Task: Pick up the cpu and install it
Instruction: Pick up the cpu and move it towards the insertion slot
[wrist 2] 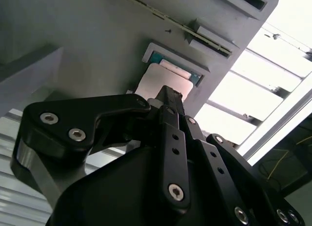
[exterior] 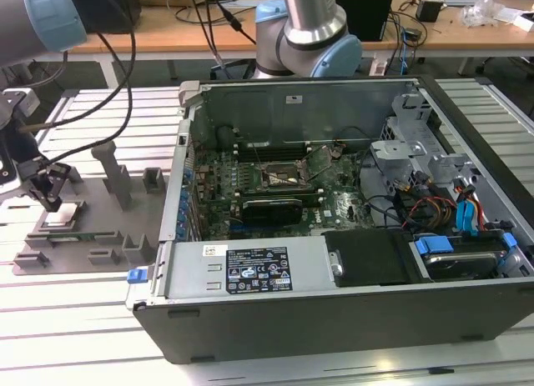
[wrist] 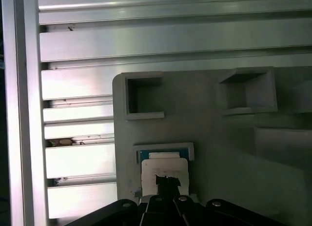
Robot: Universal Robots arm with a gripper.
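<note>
The cpu [exterior: 65, 212] is a small pale square chip lying flat in a recess of a grey holder tray [exterior: 100, 236] at the exterior view's left. My gripper [exterior: 48, 198] hangs just above it, slightly to the exterior view's left of its middle. Both wrist views show the dark fingertips [wrist 2: 168, 96] pressed together with no gap, their ends over the silvery top of the cpu [wrist 2: 157, 81]. In the first wrist view the cpu [wrist: 163, 165] sits inside a frame with a blue-green rim, with the gripper [wrist: 166, 181] over its near part. Whether the tips touch the chip is unclear.
An open computer case [exterior: 334, 319] fills the middle and right of the exterior view. Its motherboard carries a black socket [exterior: 279, 176] with a metal frame and a long black card [exterior: 271, 209]. The grey tray has upright posts [exterior: 113, 171] and empty pockets [wrist: 144, 95]. Slatted metal table [exterior: 75, 319] lies around.
</note>
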